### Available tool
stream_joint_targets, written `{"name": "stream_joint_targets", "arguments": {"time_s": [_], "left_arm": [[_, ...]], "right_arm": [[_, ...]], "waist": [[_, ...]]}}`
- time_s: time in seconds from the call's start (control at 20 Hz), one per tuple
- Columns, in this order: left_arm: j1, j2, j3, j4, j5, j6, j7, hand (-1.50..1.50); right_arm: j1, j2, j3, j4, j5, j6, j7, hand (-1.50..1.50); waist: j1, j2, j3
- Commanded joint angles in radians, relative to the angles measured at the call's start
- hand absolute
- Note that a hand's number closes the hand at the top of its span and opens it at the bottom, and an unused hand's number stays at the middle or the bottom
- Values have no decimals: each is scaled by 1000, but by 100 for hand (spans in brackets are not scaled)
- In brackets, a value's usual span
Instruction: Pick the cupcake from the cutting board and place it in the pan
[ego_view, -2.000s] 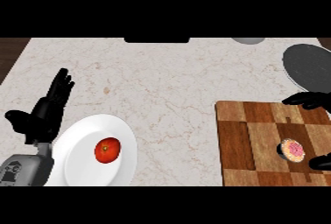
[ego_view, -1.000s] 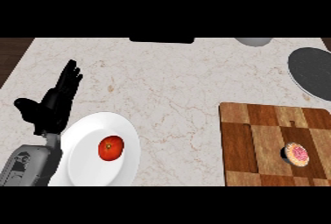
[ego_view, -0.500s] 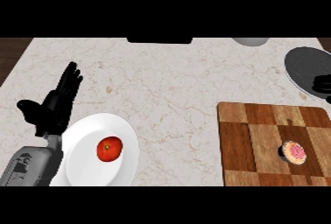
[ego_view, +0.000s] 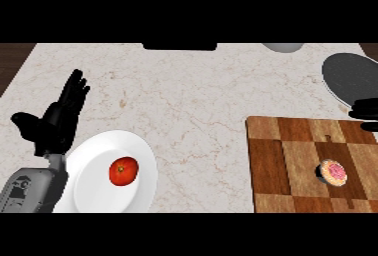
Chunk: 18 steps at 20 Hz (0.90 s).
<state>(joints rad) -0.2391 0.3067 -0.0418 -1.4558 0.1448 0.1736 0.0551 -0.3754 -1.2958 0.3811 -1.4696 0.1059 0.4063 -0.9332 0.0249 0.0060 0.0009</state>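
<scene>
Chequered brown wood marks the cutting board (ego_view: 295, 165), taken here as the landmark. The cupcake (ego_view: 332, 172), pink-topped in a dark case, sits on the board toward its right edge, unheld.

What has changed: 2 s ago the right hand (ego_view: 363, 109) showed at both the far and near right of the board, close to the cupcake; 1 s ago it was partly in view, over the pan's near edge; now only a dark sliver of it shows at the view's right margin, just beyond the board's far right corner. Whether its fingers are apart or together cannot be told from this sliver. The cupcake lies where it lay 2 s ago. Judged from this, the pick has not been made and the hand must approach again, so the task stands at its first step.

Containers:
1. The pan (ego_view: 351, 77), dark grey and cut by the right margin, lies beyond the board's far right corner; nothing shows in it.
2. A white plate (ego_view: 92, 187), well to the left of the board, holds 1 tomato (ego_view: 123, 171).

The left hand (ego_view: 55, 122) rests at the plate's far left, fingers straight, slightly apart and pointing up, holding nothing.

All of this stands on a pale marbled counter (ego_view: 184, 95).
</scene>
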Motion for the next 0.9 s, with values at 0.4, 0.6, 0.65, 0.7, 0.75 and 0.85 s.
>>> {"name": "stream_joint_targets", "arguments": {"time_s": [0.4,0.6,0.65,0.7,0.75,0.85], "left_arm": [[-11,-14,2,15,-11,-25,15,0],[-37,-27,2,16,-30,-1,23,0],[-47,-7,34,64,-11,-25,9,0],[-4,-38,-3,1,-45,15,9,0],[-30,-45,-1,18,-43,12,9,0],[-58,-48,-1,46,-62,20,6,0]], "right_arm": [[-114,126,134,143,179,79,-123,-150],[-95,122,196,169,234,44,-184,-150],[-100,129,217,141,255,37,-159,-150],[-112,142,217,165,260,31,-171,-150],[-116,136,219,200,276,19,-203,-150],[-155,178,232,195,296,25,-158,-150]], "waist": [[10,2,-1],[-2,0,0],[-6,1,-1],[1,-1,0],[-3,0,0],[-4,1,-1]]}}
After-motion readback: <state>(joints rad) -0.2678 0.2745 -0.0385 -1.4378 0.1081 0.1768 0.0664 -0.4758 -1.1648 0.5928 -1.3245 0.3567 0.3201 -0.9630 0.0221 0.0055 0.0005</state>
